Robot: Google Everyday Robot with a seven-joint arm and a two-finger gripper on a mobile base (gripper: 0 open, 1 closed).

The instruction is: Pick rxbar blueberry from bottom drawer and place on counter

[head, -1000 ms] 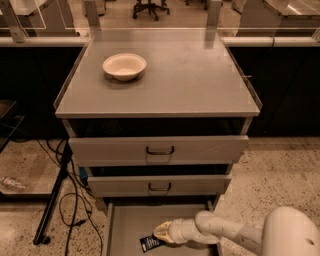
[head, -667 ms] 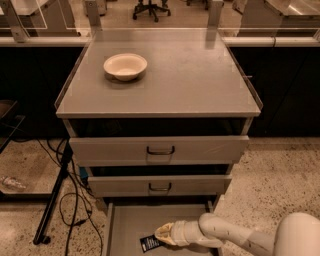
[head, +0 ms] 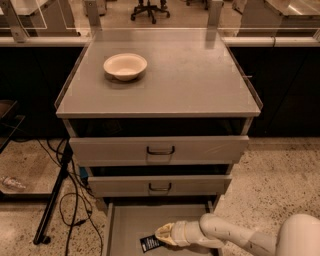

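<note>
Nearest to you, the white arm [head: 235,234] is reaching in from the lower right, and its gripper [head: 164,234] is sitting low inside the bottom drawer [head: 129,224], which is standing pulled out. The gripper's cream-coloured tip is pointing left and is touching the right end of the rxbar blueberry [head: 148,243]. The bar is lying flat on the drawer's grey floor near the front, slightly tilted. You cannot tell whether the gripper is open, closed or actually holding the bar. Just above, the middle drawer [head: 200,185] and the top drawer [head: 110,149] are both sitting partly out, each showing a dark loop handle. To the left of the cabinet, black cables [head: 75,200] are trailing over the speckled floor beside a dark stand leg [head: 52,200]. Farther back, the counter [head: 190,80] is carrying a cream bowl [head: 125,65] towards its back left. Beyond that, an office chair [head: 150,7] is showing.
</note>
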